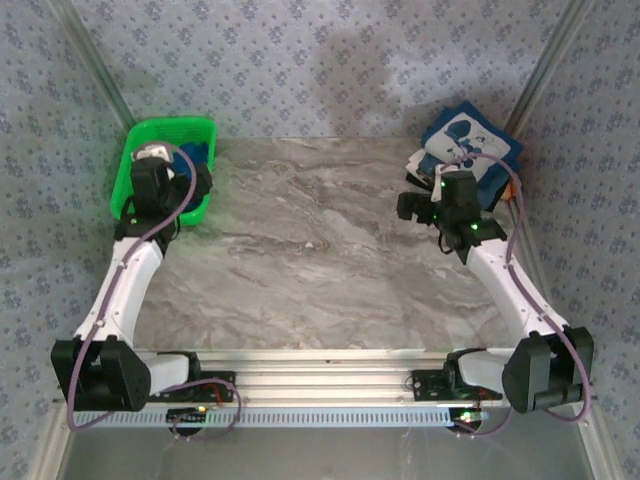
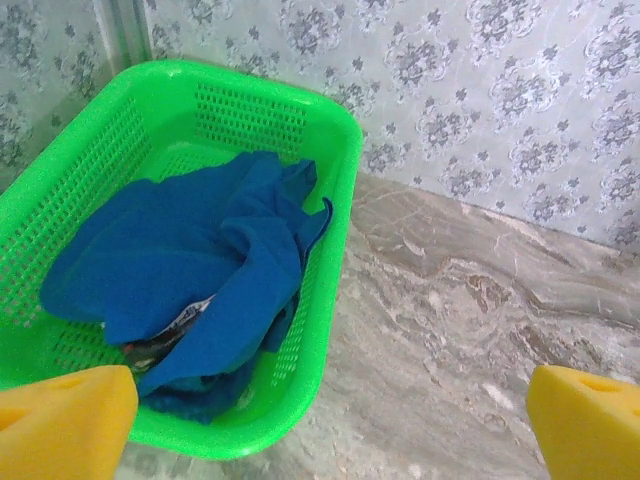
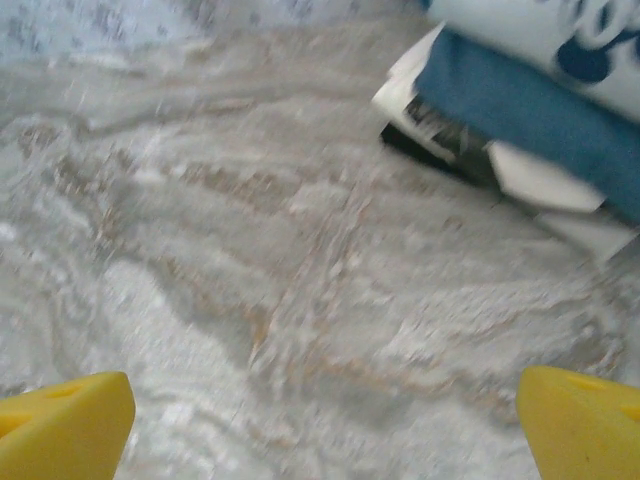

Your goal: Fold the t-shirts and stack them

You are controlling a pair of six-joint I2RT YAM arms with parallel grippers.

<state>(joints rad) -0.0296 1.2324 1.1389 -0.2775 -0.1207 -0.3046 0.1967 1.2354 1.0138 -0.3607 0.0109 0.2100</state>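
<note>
A crumpled royal-blue t-shirt point(image 2: 200, 260) with a bit of print showing lies in the green mesh basket point(image 2: 340, 200) at the table's far left corner point(image 1: 150, 135). My left gripper point(image 2: 325, 425) hovers open above the basket's near right corner, its yellow fingertips point(image 2: 60, 420) wide apart and holding nothing. A stack of folded t-shirts point(image 1: 470, 145) sits at the far right, blue and white layers with a printed one on top point(image 3: 530, 110). My right gripper point(image 3: 325, 425) is open over bare table just left of and nearer than that stack, empty.
The grey marble table point(image 1: 320, 250) stretches between the two arms. Patterned walls rise behind the basket and the stack. Cables loop along both arms. The right wrist view is blurred.
</note>
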